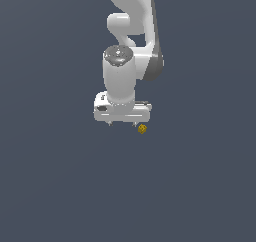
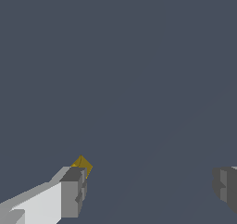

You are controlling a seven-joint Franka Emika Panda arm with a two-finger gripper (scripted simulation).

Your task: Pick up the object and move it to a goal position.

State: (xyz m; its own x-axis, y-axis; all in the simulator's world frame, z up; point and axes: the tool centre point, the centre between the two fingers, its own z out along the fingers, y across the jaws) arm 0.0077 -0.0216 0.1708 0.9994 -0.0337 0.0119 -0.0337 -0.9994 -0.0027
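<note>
- We see our white arm (image 1: 131,41) reaching down from above, so that the gripper (image 1: 123,122) points at the floor (image 1: 60,186).
- Our two fingers are spread far apart. In the wrist view one finger (image 2: 73,192) is on one side and the other is way off at the far edge, with a big gap of bare floor between them.
- We think they are spread wide so the little thing can fit in the gap.
- The object (image 1: 142,129) is a tiny yellow-gold lump. It sits low, just beside the gripper's end on the exterior view's right.
- In the wrist view the lump peeks out from behind one finger. It is not in the gap between the fingers.
- We cannot tell if the finger touches it or is only very near.
- So nothing is held yet. We think the hand needs to slide sideways to get the lump in the middle before squeezing.
- We see no mark for the goal place.
</note>
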